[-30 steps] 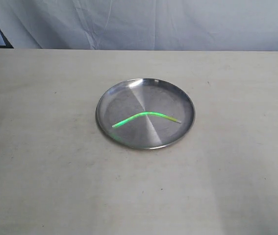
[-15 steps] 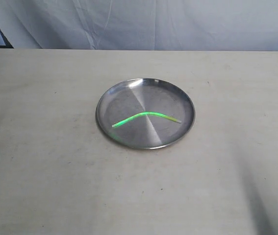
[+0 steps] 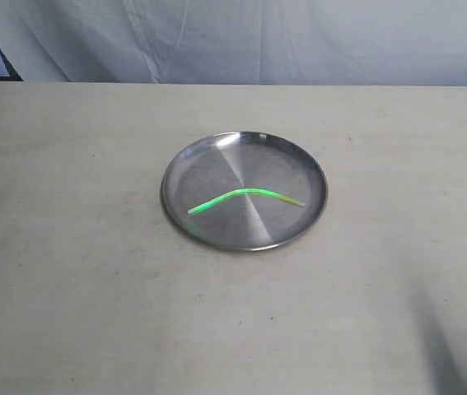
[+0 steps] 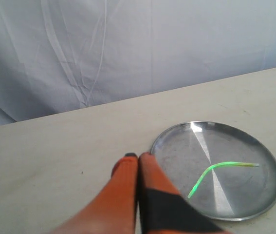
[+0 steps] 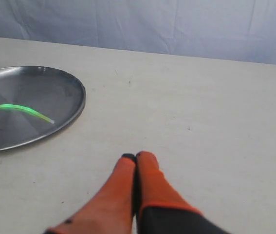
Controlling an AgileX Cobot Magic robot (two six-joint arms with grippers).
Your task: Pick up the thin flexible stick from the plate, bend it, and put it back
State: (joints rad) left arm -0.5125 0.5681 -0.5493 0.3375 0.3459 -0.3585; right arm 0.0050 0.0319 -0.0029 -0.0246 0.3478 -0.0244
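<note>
Plate [image 3: 274, 164] sits about mid-table [image 3: 68, 271], well apart from the far table edge where the grey backdrop cloth [image 3: 299, 41] starts; plain tabletop on every side of its rim. Thin flexible stick [image 3: 245, 192] lies inside the plate, bent into a shallow arch, glowing green, both ends short of the rim. Grippers show only in the wrist views. Left gripper [image 4: 138, 156]: orange fingers pressed together, nothing between them, tips appearing just beside the near rim of the plate [image 4: 176, 146]; held clear of the table, but its height over it can't be told. That view shows the stick [image 4: 211, 169] end to end, with the bend nearer the gripper side. Right gripper [image 5: 136, 157]: fingers also closed tight with nothing in them, over bare tabletop, well apart from the plate [image 5: 40, 87]. Right wrist view crops the plate and catches only one end of the stick [image 5: 16, 107], that end fading to pale yellow. Exterior view gives the full rim and both stick ends at once.
</note>
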